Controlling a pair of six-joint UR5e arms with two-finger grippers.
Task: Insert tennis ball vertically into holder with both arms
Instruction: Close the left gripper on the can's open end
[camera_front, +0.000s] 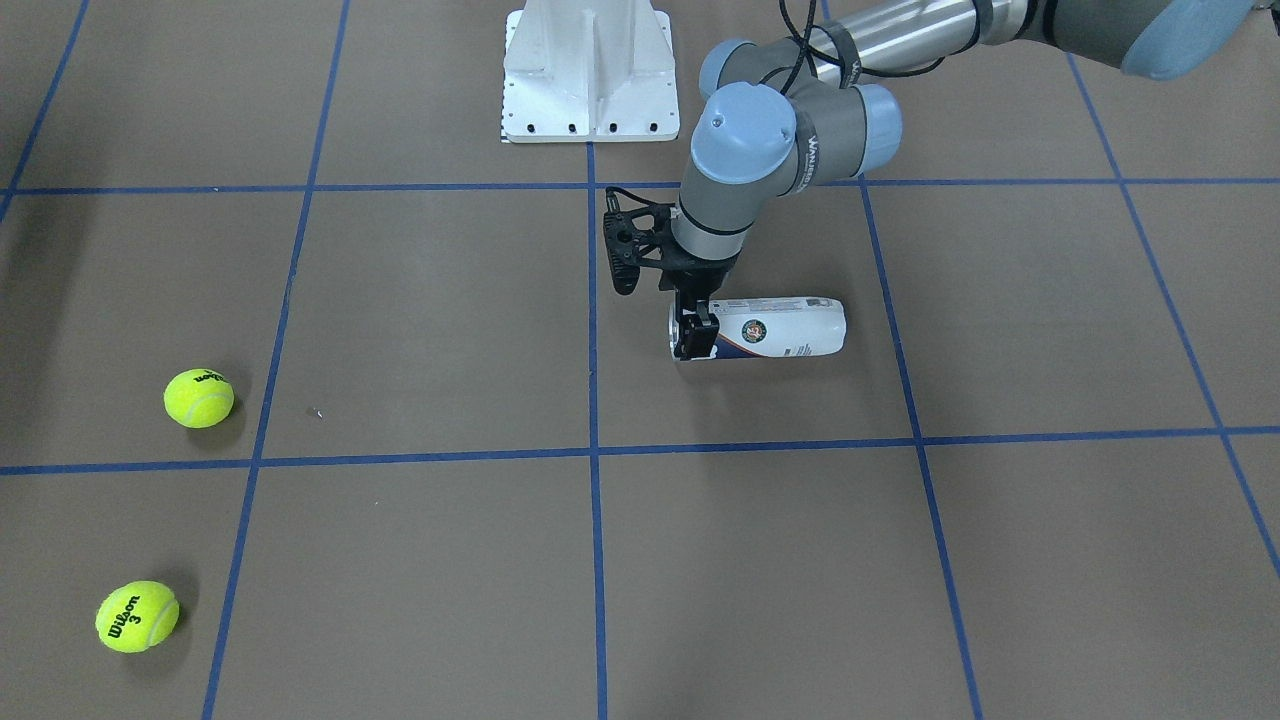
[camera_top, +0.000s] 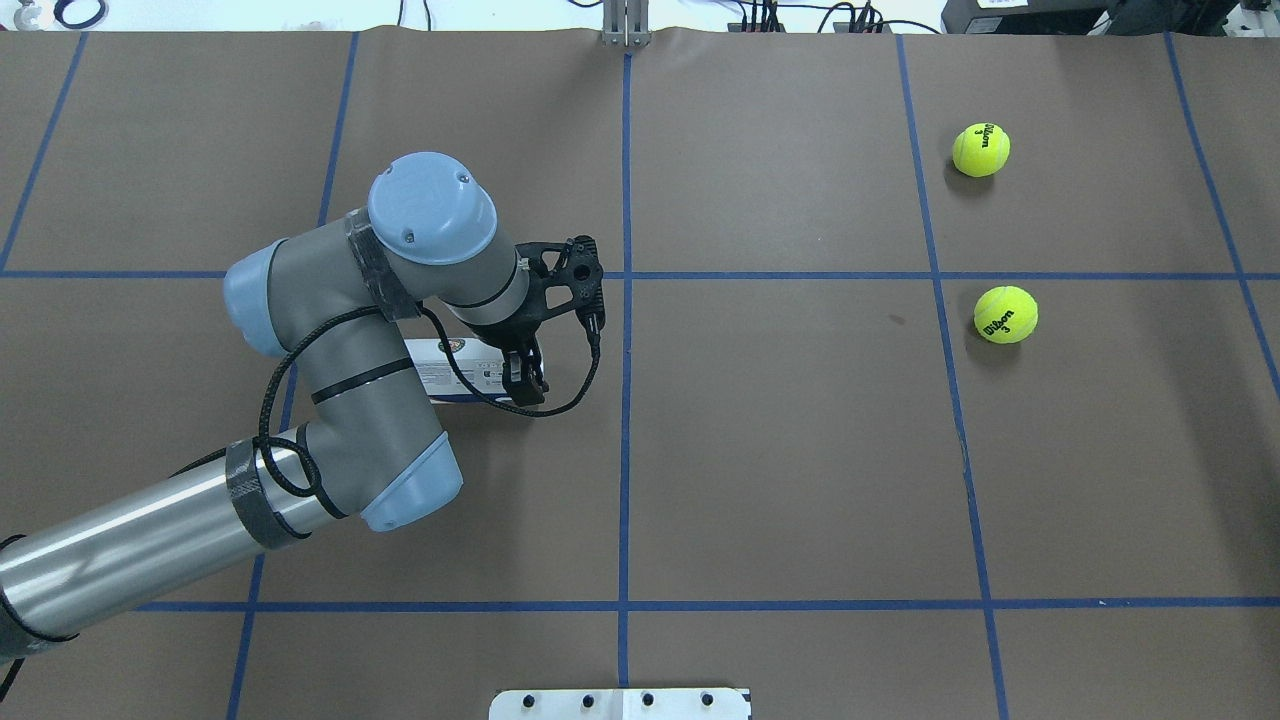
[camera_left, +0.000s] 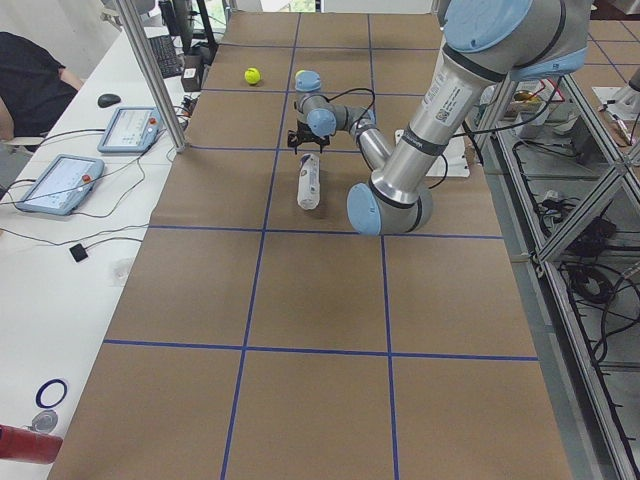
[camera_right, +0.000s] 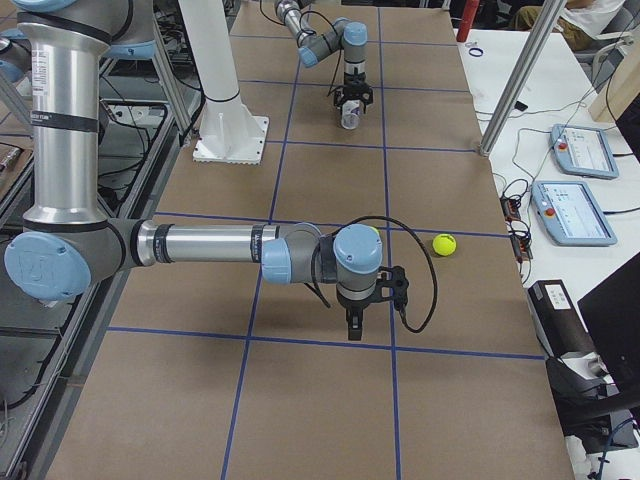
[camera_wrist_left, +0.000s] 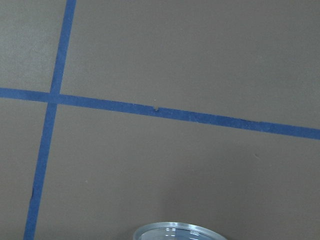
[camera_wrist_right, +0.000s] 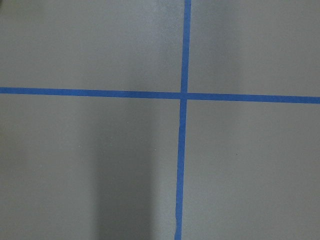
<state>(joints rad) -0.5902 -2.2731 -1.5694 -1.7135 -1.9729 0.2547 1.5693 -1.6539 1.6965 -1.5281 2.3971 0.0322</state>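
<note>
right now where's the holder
In the front-facing view the holder lies on its side right of the centre tape line, the left gripper straddling its rim end.

The left arm (camera_top: 130, 545) is a silver tube with grey joints, light-blue caps and black tape bands (camera_top: 255, 495). A black cable (camera_top: 540, 412) loops at one o'clock of its wrist cap (camera_top: 432, 205).

The holder (camera_front: 780, 328) lies on its side at mid-frame on the bench (camera_front: 420, 320), the left gripper's (camera_front: 695, 345) fingers (camera_front: 703, 325) at its left end (the frame's left). Two tennis balls (camera_front: 199, 398) (camera_front: 137, 617) sit lower left; the pedestal (camera_front: 590, 75), top centre.
</note>
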